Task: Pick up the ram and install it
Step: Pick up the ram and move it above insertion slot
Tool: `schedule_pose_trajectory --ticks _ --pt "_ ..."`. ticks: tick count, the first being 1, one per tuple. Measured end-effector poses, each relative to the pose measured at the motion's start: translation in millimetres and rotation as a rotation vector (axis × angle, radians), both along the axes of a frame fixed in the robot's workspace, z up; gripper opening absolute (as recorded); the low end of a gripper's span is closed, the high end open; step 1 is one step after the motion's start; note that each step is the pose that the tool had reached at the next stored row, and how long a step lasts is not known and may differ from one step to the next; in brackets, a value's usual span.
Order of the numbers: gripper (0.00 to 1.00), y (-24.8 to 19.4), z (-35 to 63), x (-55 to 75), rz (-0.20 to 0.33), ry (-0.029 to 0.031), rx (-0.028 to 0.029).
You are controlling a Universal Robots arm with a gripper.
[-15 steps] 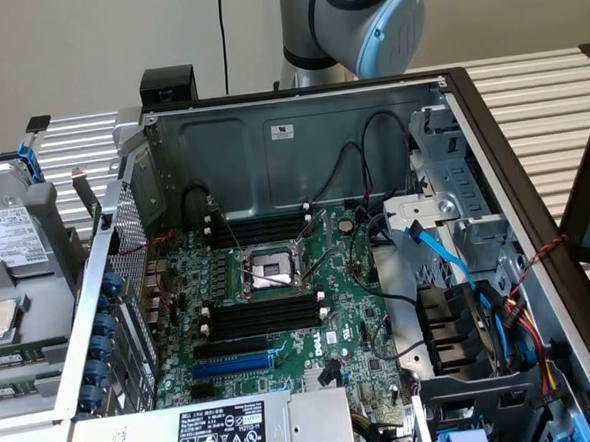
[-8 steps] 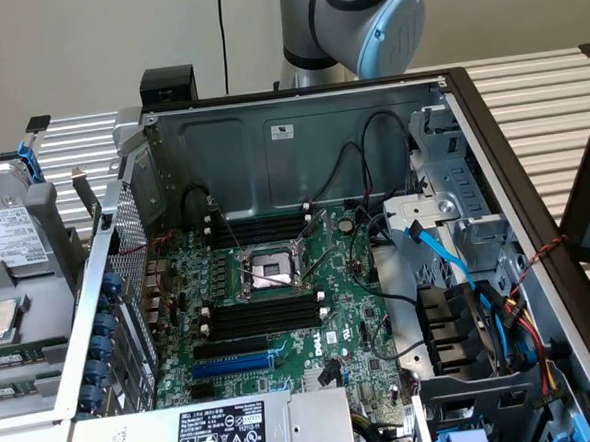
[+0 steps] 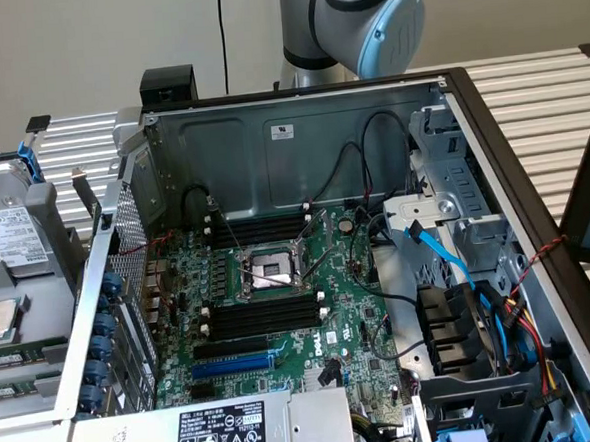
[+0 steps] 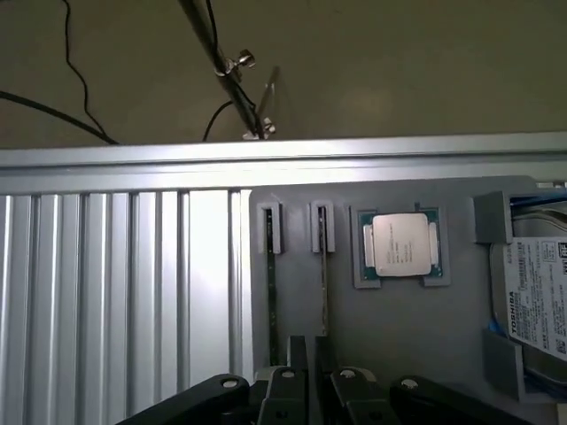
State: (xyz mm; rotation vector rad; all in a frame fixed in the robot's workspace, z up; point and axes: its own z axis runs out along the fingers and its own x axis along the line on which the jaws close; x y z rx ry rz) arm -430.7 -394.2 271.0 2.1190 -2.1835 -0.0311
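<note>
So the biggest thing here is the open grey metal PC case (image 3: 300, 141) lying on its side, with the silver and light-blue robot arm (image 3: 363, 16) standing behind it. Inside is the green motherboard (image 3: 341, 318), and its black memory slots with white end clips (image 3: 266, 313) are all empty.

Over in the wrist view there's a flat grey plastic parts tray (image 4: 399, 336) on the ribbed aluminium table (image 4: 106, 283). A Toshiba-labelled hard drive (image 4: 536, 301) sits in it, then a square silver-lidded processor (image 4: 399, 245).

The black gripper (image 4: 310, 347) hangs low over the tray. Honestly can't tell if it's clamped on anything.

The ram (image 4: 270, 292), a thin dark-green stick seen edge-on, stands in the tray with one end in a small grey clip. A paler thin strip (image 4: 325, 292) runs parallel to it, closer to the processor. The gripper is over their unclipped ends, nearer the paler one.
</note>
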Motion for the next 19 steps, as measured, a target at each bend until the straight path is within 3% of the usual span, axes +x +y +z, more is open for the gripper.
schedule_pose_trajectory --ticks 3,5,6,7,9,10,11,15,19 --pt "0.19 -0.8 -0.1 0.0 0.010 -0.0056 -0.0067" --pt "0.19 -1.2 -0.1 -0.1 0.013 -0.0150 -0.0177" --pt "0.19 -1.3 -0.2 -0.1 0.015 -0.0219 -0.0258" --pt "0.19 -1.4 -0.2 -0.2 0.017 -0.0312 -0.0352" --pt "0.19 -1.4 -0.1 -0.2 0.020 -0.0651 -0.0485" --pt "0.19 -1.4 -0.3 -0.7 0.021 -0.0820 -0.0507" --pt "0.19 -1.4 -1.1 -2.5 0.021 -0.0895 -0.0509" --pt "0.19 -1.6 -6.4 -15.7 0.022 -0.0979 -0.0502" --pt "0.19 -2.4 -7.2 -16.0 0.024 -0.0982 -0.0487"
